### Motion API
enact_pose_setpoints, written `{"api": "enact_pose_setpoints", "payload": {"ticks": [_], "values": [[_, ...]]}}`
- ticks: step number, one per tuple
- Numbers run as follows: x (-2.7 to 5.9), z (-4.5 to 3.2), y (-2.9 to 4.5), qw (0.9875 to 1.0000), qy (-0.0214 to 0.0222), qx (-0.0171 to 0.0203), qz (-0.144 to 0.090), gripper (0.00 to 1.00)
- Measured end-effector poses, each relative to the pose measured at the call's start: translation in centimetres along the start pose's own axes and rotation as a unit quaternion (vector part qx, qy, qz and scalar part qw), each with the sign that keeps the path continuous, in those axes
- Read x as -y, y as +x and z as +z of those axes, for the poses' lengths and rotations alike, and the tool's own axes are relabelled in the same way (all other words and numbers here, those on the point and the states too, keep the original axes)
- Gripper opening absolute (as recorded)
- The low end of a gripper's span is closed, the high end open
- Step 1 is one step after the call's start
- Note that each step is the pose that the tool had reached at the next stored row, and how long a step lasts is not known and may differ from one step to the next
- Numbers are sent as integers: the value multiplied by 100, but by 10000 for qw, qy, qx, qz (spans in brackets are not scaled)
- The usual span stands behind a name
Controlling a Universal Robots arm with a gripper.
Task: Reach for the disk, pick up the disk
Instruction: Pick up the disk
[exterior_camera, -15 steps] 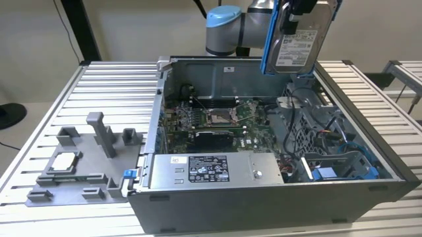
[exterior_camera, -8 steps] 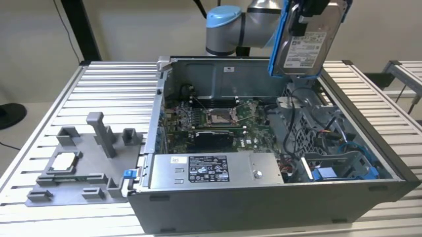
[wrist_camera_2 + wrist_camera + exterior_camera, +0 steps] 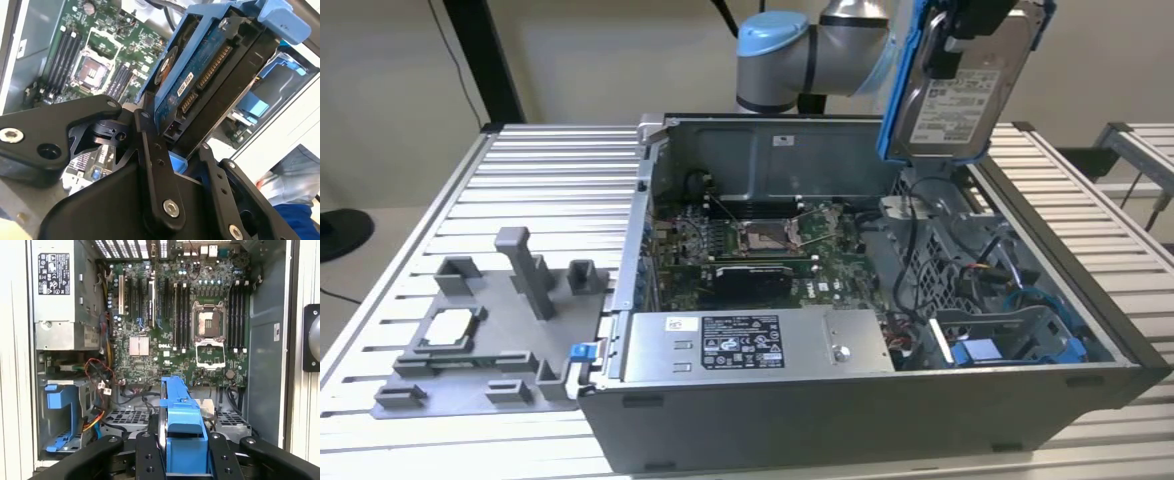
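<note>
In the exterior view, a grey fixture plate point(image 3: 467, 340) lies near the worktop point(image 3: 547, 180) corner, beside the open computer case point(image 3: 854, 400). The disk point(image 3: 963, 85) hangs above the case's far edge, label outward. The second wrist view shows the tool point(image 3: 175, 150) clamped on the disk's connector end, circuit board visible. The first wrist view shows the motherboard point(image 3: 190, 320) below.

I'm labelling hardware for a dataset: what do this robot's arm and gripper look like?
In the exterior view, the arm is a silver-grey tube with a rounded light-blue joint cap. In the second wrist view, the gripper is matte black, built from flat linkage bars joined by silver screws, with two slim black fingers.
</note>
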State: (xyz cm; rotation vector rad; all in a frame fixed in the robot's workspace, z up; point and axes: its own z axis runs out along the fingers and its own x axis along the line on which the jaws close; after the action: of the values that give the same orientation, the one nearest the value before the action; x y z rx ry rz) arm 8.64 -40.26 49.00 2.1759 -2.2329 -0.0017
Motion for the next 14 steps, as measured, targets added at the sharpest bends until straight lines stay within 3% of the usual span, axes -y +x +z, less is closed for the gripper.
{"api": "enact_pose_setpoints", "payload": {"ticks": [14], "values": [[14, 6, 388, 10000, 0, 1, 0, 0]]}}
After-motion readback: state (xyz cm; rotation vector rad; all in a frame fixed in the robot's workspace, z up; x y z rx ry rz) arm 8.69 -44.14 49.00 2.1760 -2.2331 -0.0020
